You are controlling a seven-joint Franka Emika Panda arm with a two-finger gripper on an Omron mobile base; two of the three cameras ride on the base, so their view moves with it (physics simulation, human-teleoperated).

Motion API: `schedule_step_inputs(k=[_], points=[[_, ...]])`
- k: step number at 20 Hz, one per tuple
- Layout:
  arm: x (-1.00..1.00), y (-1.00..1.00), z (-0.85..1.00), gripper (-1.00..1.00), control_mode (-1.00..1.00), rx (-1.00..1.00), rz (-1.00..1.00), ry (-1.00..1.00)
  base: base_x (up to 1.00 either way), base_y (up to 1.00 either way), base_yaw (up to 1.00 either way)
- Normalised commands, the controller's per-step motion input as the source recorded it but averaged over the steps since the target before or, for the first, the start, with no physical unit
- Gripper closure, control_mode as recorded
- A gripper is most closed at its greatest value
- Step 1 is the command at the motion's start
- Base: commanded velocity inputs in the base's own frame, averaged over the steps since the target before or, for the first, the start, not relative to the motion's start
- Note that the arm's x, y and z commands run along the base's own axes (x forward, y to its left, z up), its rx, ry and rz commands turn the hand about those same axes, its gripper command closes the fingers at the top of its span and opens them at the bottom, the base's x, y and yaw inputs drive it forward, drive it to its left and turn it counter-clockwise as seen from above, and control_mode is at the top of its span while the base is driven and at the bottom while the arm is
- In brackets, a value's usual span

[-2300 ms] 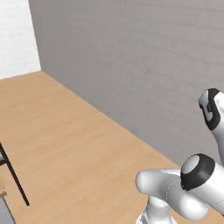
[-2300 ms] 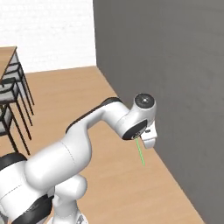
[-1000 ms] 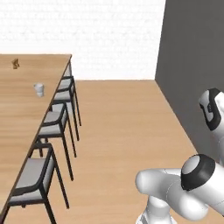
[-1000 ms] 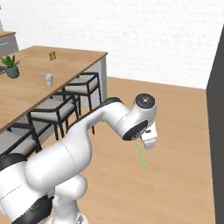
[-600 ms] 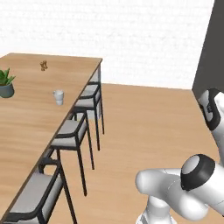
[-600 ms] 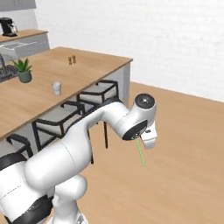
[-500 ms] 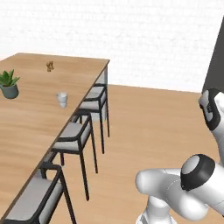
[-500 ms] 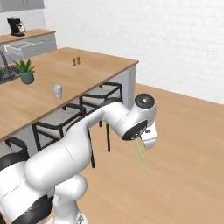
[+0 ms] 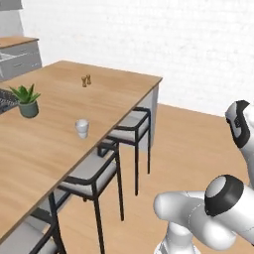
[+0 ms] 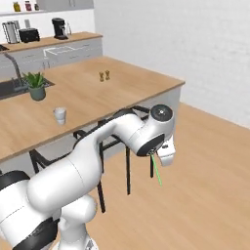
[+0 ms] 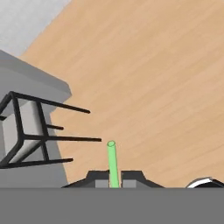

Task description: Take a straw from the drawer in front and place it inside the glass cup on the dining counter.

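One green straw (image 10: 156, 170) sits clamped in the closed pincer (image 10: 154, 157); no lettering is readable.

1. The straw (image 11: 112, 162), thin and green, rises from between the two dark fingertips (image 11: 98, 176) of the gripper (image 11: 114, 177), which is clamped on it.
2. Light wooden floor (image 11: 157, 78) lies beyond the straw.
3. A black-framed stool (image 11: 30, 131) stands at left, against a grey panel (image 11: 30, 83).
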Motion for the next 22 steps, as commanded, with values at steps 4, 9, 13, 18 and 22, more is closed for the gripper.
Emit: schedule_step_inputs(k=[4,9,13,18,22], points=[[0.00,0.00,0.00,1.00,1.00,0.00,0.00,0.00,1.00,-0.37,0.49],[0.00,0.00,0.00,1.00,1.00,0.00,0.00,0.00,1.00,-0.14,0.55],[0.00,0.00,0.00,1.00,1.00,0.00,0.00,0.00,0.98,-0.01,0.55],[0.00,0.00,0.00,1.00,1.00,0.00,0.00,0.00,0.70,0.00,0.51],[0.00,0.00,0.00,1.00,1.00,0.00,0.00,0.00,0.00,0.07,0.56]])
